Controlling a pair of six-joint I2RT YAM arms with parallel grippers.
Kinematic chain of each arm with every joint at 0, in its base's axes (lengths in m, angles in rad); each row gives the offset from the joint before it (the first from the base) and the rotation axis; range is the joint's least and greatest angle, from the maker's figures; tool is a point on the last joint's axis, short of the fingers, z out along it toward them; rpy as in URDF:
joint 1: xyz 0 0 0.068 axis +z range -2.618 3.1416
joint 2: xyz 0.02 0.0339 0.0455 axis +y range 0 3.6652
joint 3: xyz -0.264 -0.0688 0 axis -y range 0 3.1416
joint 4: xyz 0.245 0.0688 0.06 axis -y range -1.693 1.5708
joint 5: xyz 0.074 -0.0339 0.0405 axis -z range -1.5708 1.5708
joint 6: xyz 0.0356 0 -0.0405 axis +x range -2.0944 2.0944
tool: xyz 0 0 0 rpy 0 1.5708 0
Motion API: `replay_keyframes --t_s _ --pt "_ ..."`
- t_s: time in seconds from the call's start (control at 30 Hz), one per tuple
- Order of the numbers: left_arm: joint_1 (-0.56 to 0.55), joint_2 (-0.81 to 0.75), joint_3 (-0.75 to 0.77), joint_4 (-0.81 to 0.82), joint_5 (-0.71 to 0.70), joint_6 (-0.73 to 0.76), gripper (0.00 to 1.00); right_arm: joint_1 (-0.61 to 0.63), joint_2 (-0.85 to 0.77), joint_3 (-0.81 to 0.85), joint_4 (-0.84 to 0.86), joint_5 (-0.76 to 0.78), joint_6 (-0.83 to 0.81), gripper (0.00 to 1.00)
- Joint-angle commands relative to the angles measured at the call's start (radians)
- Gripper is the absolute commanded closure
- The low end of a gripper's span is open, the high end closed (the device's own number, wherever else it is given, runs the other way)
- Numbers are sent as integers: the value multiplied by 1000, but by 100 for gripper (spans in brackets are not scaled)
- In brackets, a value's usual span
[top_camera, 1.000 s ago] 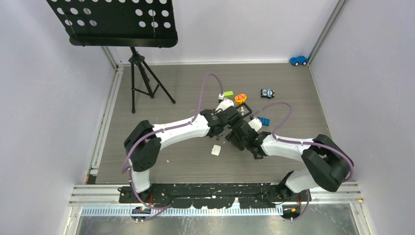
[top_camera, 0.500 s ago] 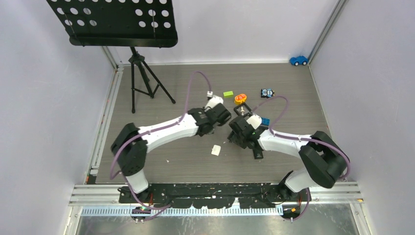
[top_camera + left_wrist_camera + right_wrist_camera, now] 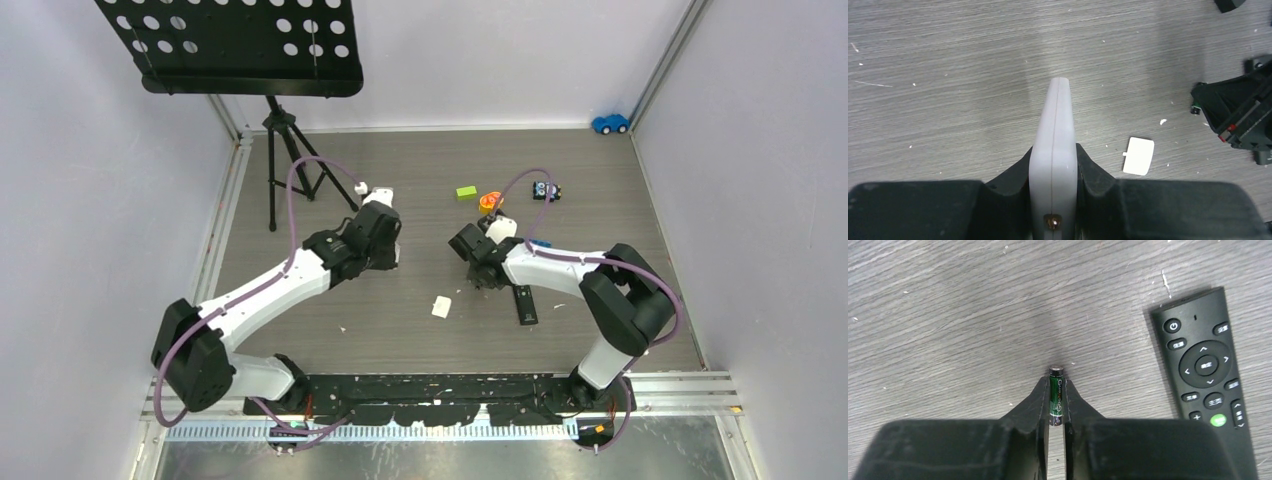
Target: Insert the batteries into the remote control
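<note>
Right hand: closed on a slim cylindrical battery with a green-and-black label and a silver end cap. The battery sat lengthwise between the two black fingers, its cap end reaching just past the fingertips. It was held low over the grey wood-grain desk; whether the cap touched the surface could not be determined.

Left hand: closed on a slim white plastic casing, seen edge-on, with a fine seam running down its middle. The casing projected well beyond the fingertips and was clear of the desk. Whether this item was a remote could not be told from that angle.

A long black remote control lay flat on the desk, buttons up, just beside the right hand and not touching it.

A small white plastic cover, rectangular with a short tab on one edge, lay flat on the desk between the two hands, touching neither.

The two hands were well apart, the left one towards the left of the desk, the right one near the middle.

Further back on the desk stood a small green block, and a blue toy car sat at the far right corner. A black perforated music stand on a tripod occupied the far left.
</note>
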Motion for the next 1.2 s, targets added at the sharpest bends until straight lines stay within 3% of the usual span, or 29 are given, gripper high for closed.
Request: replay_keyframes --t_s 0.0,0.13,0.27,0.5,0.73,1.17 --pt "27 -85 -54 141 89 -16 100 -2 46 12 -85 81 -55 91" --pt "52 -128 -123 234 176 -21 100 -2 -6 -5 -20 22 -115 95" --pt "100 -119 -230 506 511 -86 100 -4 -164 -39 109 -197 -297 95" --pt "132 37 -274 786 802 -260 100 -35 -356 21 -15 -389 -232 91" --pt "141 112 -297 920 873 -407 100 -40 -361 124 -196 -414 -176 90" --pt "144 104 -306 962 895 -477 100 -40 -323 167 -239 -414 -210 88"
